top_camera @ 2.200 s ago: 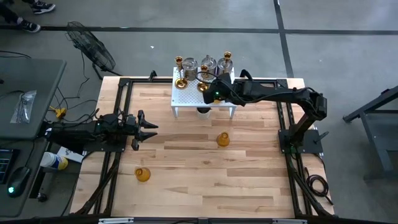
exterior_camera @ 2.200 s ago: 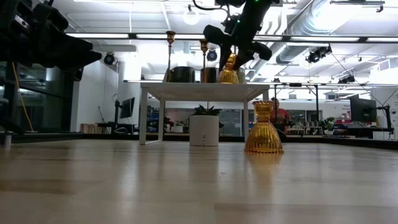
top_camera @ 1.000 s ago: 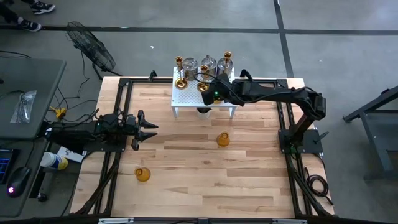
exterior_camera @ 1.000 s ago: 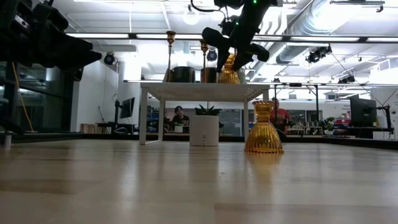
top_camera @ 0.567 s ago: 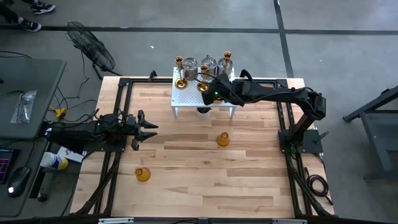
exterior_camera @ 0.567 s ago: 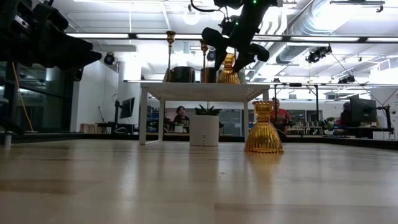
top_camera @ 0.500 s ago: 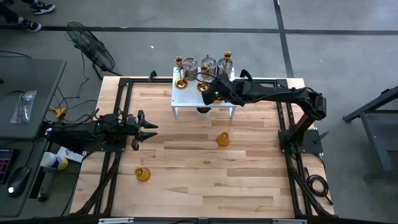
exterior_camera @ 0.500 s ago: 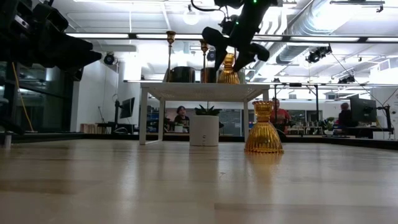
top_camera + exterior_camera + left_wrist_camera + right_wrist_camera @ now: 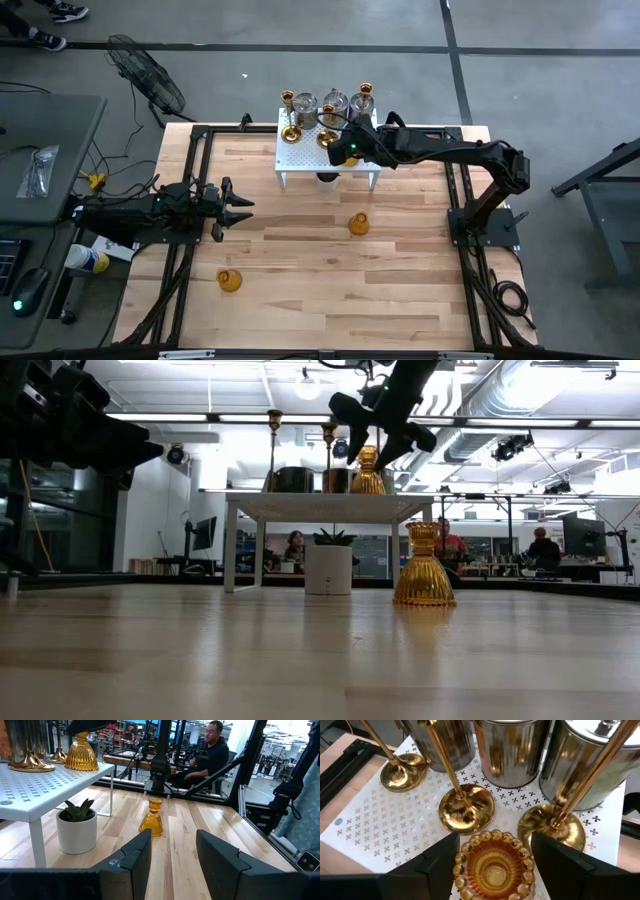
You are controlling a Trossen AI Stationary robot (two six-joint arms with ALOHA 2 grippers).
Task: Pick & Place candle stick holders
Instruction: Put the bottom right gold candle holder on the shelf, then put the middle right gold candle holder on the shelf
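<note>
The right gripper [image 9: 378,422] is held above the white perforated rack [image 9: 300,155] at the twelve o'clock edge of the table [image 9: 330,290], directly over an amber glass candle holder [image 9: 493,865] that stands on the rack. Its jaws are spread apart, one finger [image 9: 437,860] on each side of the amber holder's rim, and in the low view they are seen beside its top, with nothing gripped.

Close around that holder, three slim brass candlesticks [image 9: 465,810] with round bases are set on the rack, and behind them three silvery metal jars [image 9: 512,750] are lined up toward twelve o'clock. The rack's top is crowded near the gripper, the nearest brass base lying just beside the amber holder.

Under the rack a small potted plant [image 9: 76,827] in a white pot is seen. A second amber holder [image 9: 358,224] stands upright on the bare table near the centre, at about six o'clock from the rack. A third amber holder [image 9: 229,280] rests toward seven o'clock, well apart from the others.

The left gripper [image 9: 240,206] is parked well above the nine o'clock side of the table, its jaws parted and empty. People are seen seated in the room beyond.
</note>
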